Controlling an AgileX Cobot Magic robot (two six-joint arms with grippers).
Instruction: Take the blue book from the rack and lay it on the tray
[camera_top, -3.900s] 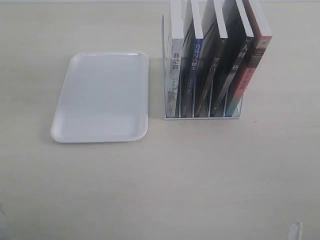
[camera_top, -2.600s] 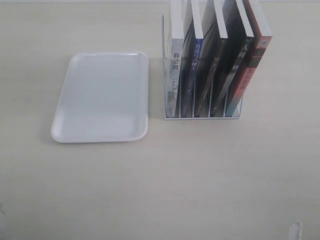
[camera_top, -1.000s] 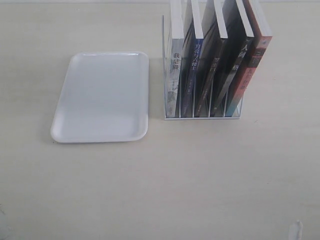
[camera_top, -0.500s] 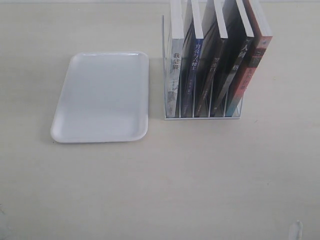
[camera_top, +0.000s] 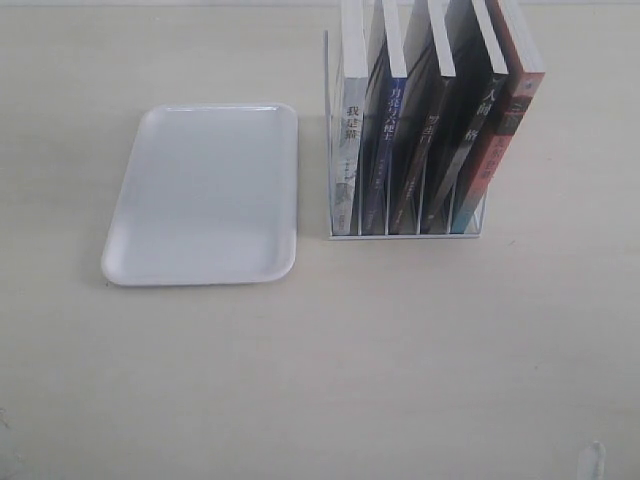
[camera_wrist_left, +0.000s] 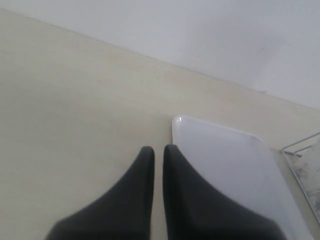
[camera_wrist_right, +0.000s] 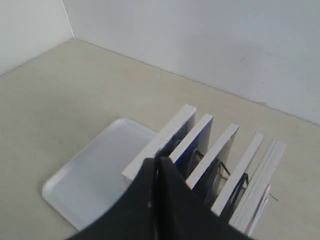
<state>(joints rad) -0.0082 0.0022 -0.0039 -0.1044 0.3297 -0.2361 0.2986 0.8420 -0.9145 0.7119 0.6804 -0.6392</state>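
A pale beige table (camera_top: 320, 350) with faint wood grain fills the exterior view. Both wrist views show a plain white wall (camera_wrist_left: 200, 35) rising behind it, and the right wrist view takes in a corner of the room.

The tray (camera_top: 200, 195) lies flat, left of centre. Just beside it, upper right of centre, stands the rack (camera_top: 400, 235) with 5 books upright in its slots, spines toward the camera. The blue book (camera_top: 385, 140) is 2nd from the left, leaning slightly. The white Chinese characters on its spine are too small to read with certainty. To its left a white-spined book (camera_top: 350, 150) reads 我是猫. To its right come 2 black-spined books (camera_top: 428, 140) and, at the far right, a red-and-teal book (camera_top: 505, 120), with lettering I cannot make out. The rack's white wire dividers cross the lower spines.

The left gripper (camera_wrist_left: 157, 150) hangs above the table near a corner of the tray, its 2 dark fingers almost together with only a thin slit between, gripping nothing. The right gripper (camera_wrist_right: 156, 161) has its fingers pressed together, also holding nothing, with the books' page edges beyond it. A small pale shape (camera_top: 592, 462) at the lower right edge of the exterior view is too cut off to identify.
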